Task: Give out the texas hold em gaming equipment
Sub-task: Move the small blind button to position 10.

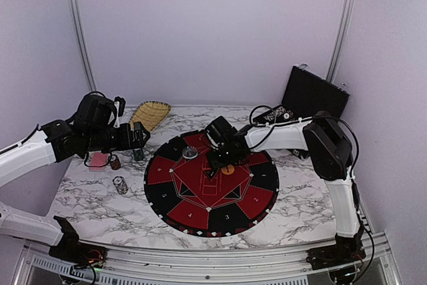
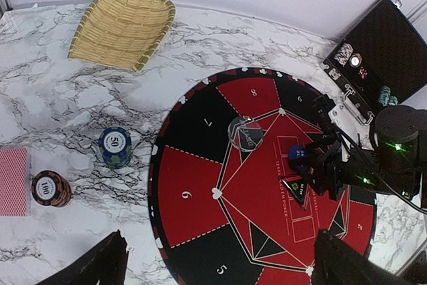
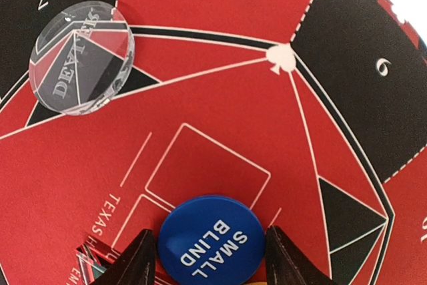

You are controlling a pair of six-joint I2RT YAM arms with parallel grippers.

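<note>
Two fingers of the right gripper (image 3: 209, 231) pinch the blue disc (image 3: 211, 243) by its edges, just 12 o'clock of the mat's (image 1: 200, 198) centre. The clear disc (image 3: 81, 58) lies toward the mat's 11 o'clock. Hold the blue disc level, lower it until it touches its spot, then release. The left gripper (image 2: 220, 241) hangs spread wide off the mat's 10 o'clock.

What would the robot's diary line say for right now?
right tool: shut on blue SMALL BLIND disc over mat | left tool: open, empty | clear dealer disc: on mat
</note>
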